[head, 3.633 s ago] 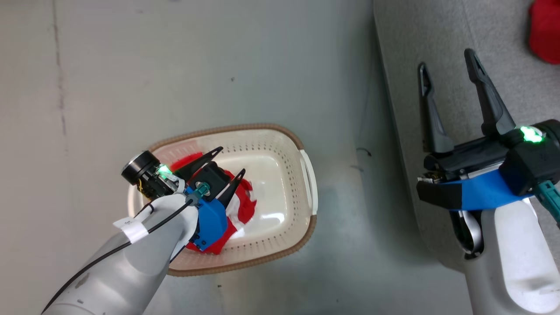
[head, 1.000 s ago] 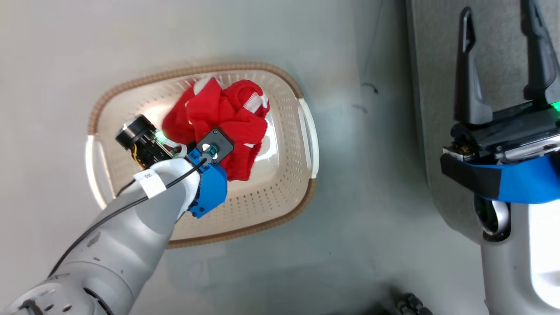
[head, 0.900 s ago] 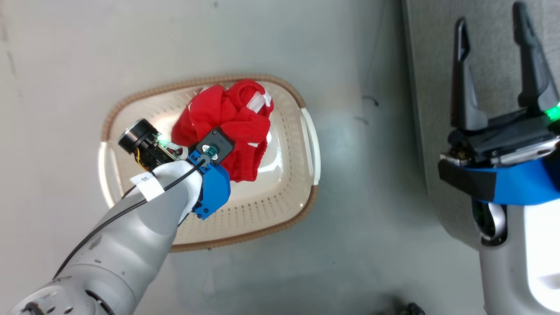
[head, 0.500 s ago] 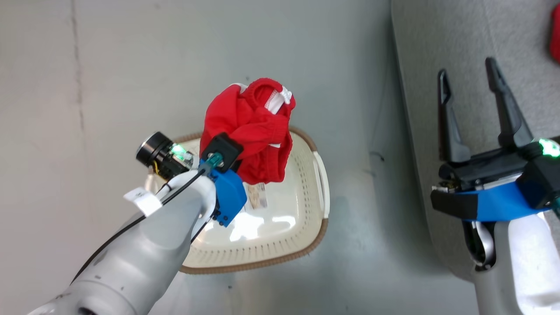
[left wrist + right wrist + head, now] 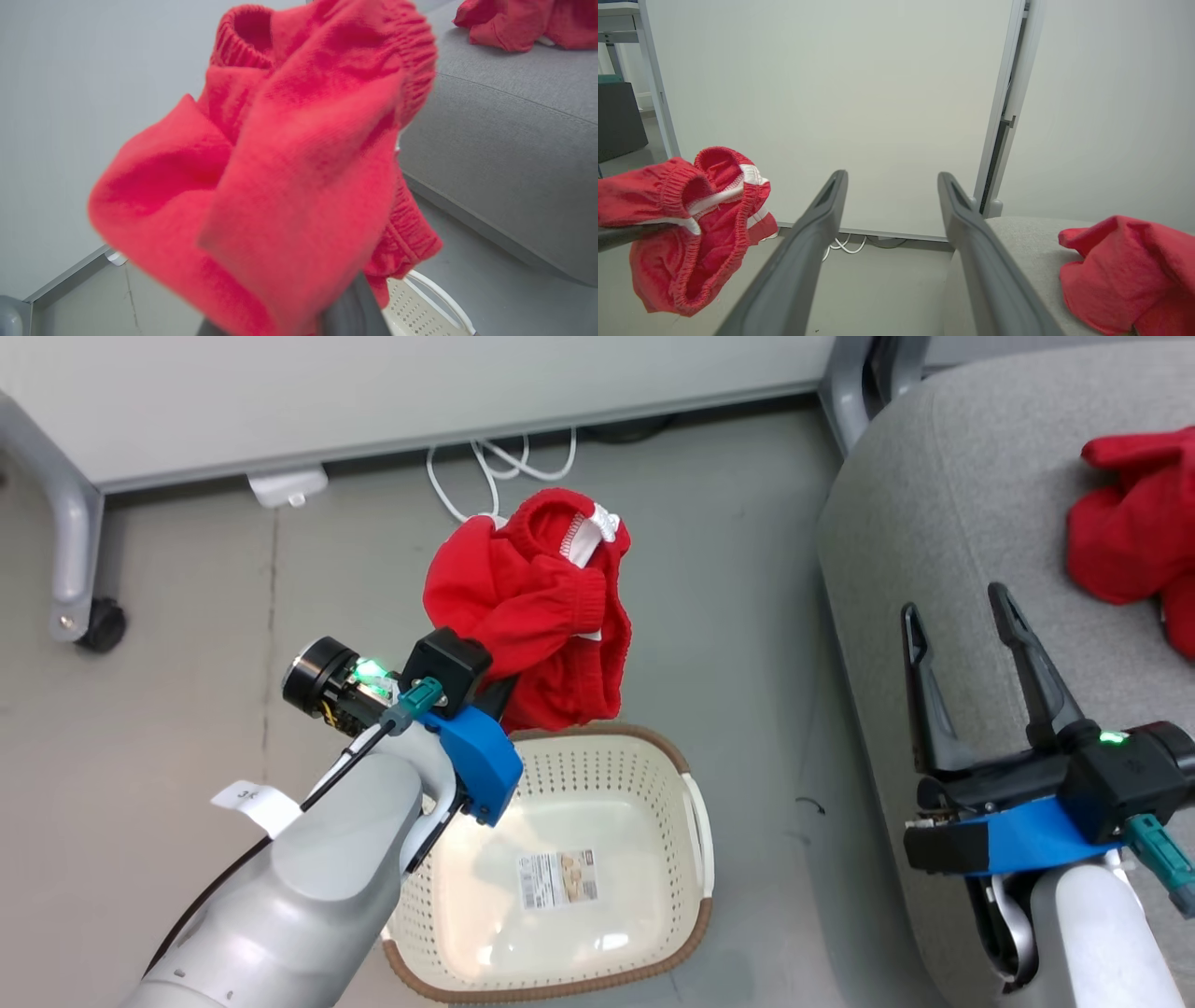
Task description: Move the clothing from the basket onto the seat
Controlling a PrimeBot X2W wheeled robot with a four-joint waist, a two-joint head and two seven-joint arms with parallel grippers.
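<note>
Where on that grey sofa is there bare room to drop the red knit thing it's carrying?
The sofa is bare between its rounded left edge and the plain red garment at the far right: room for the knit. Lower down, the open right gripper hovers over the cushion, crowding it.

Left pincer (image 5: 499, 695) tips behind red knit (image 5: 532, 607)

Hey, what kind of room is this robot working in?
Probably an indoor lab or test room dressed as a living space: a grey sofa, a bare, smooth grey floor, and a white partition panel on a wheeled metal frame, with a loose cable at its foot.
</note>
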